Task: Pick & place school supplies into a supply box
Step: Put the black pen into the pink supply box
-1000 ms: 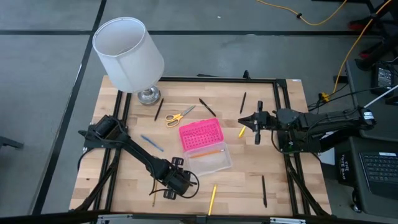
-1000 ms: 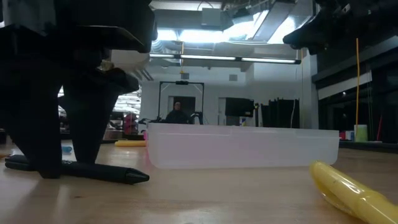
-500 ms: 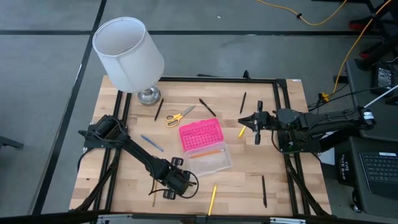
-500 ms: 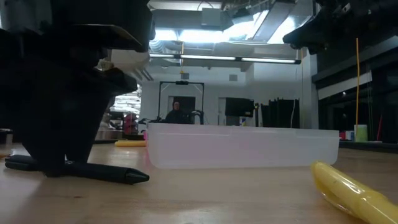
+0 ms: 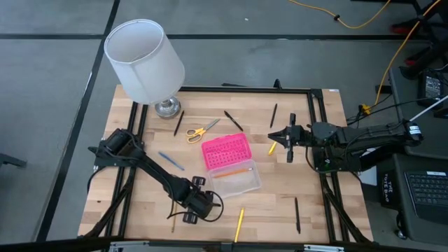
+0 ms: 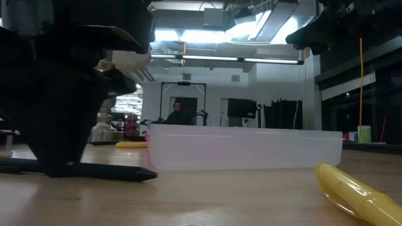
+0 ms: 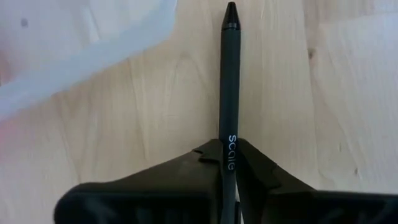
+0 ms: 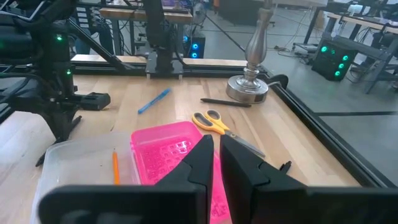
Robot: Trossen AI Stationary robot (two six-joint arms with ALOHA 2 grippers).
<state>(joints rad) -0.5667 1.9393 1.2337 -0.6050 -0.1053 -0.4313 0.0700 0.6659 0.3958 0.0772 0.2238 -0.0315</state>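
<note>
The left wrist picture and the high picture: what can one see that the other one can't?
Only the left wrist view shows the white lettering on the black pen and the left gripper shut on it, one finger either side.

Only the high view shows the lamp, the scissors, the pink lid, an orange pencil in the clear base, and the right gripper waiting beyond the box.

Both show the wooden table and part of the clear base.

The box (image 5: 234,170) is sitting in the middle of the table (image 5: 315,210). The scissors (image 5: 197,131) are lying behind it, near the lamp (image 5: 145,61). A pencil (image 5: 232,171) is lying in the box.
</note>
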